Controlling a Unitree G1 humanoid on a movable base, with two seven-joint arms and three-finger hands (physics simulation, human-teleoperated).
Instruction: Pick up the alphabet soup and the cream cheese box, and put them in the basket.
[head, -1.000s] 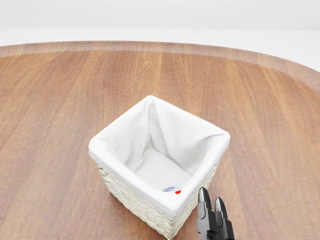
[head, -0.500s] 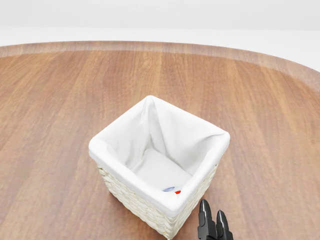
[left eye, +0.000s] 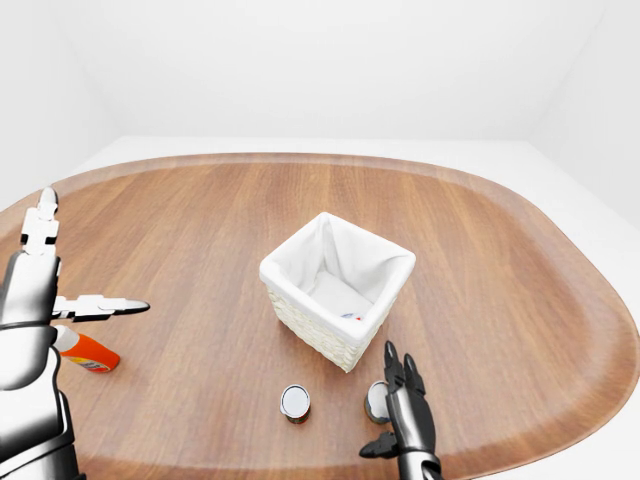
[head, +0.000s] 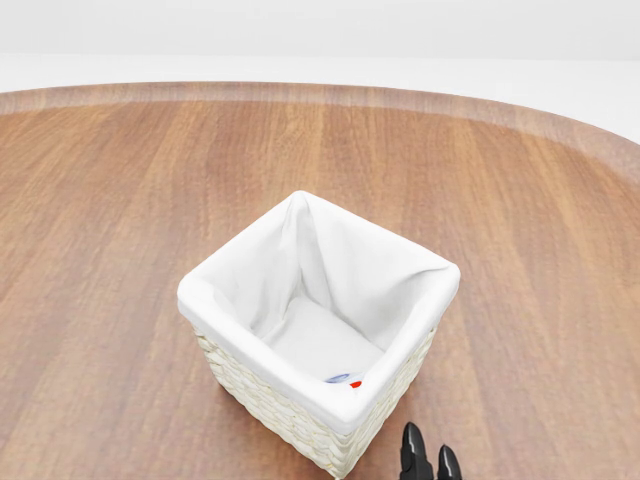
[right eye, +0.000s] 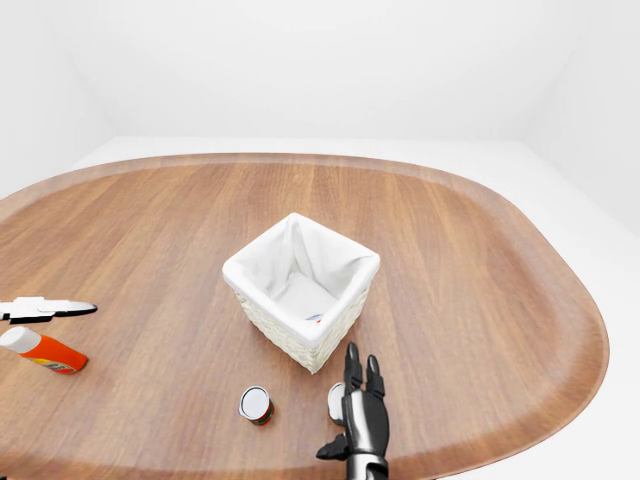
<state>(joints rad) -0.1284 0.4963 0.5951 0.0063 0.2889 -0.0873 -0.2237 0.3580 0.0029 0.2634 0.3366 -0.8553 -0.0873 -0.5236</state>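
Note:
A white-lined wicker basket (head: 318, 330) stands mid-table. A small item with red and blue markings (head: 346, 381) lies at its bottom, mostly hidden by the near rim; I cannot tell what it is. Two upright cans stand below the basket in the left-eye view: one with a red label (left eye: 295, 402), and one (left eye: 376, 400) right beside my right hand and partly hidden by it. My right hand (left eye: 400, 405) is open and empty, fingers pointing up. My left hand (left eye: 60, 270) is open and empty at the far left.
An orange bottle with a white cap (left eye: 85, 351) lies on the table just below my left hand. The oval wooden table (left eye: 500, 300) has a raised rim. White walls and floor surround it.
In the head view my right hand's fingertips have sunk toward the bottom edge, away from the basket. The basket and the camera have not moved.

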